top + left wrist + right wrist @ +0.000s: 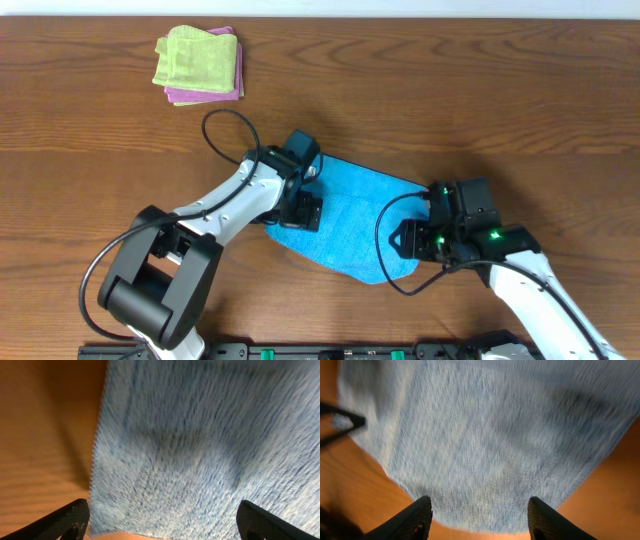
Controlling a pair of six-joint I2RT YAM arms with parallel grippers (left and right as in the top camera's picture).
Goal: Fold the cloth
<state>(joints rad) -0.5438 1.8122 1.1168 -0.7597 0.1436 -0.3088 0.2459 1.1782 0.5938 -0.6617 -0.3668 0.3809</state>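
Down at the left gripper (pixel 162 522) I see the jaws spread wide over blue pile, pinching nothing. The right gripper (pixel 481 512) also stands open, above a rounded corner of the cloth (pixel 350 225). The cloth lies skewed on the table (pixel 450 90) between both arms, its ends hidden under them. I cannot tell whether a fold is already in it. I judge squaring and at least one more fold remain. No container is in view, only a light green cloth (pixel 195 55) stacked on a pink cloth (pixel 205 97), well apart at the far left.
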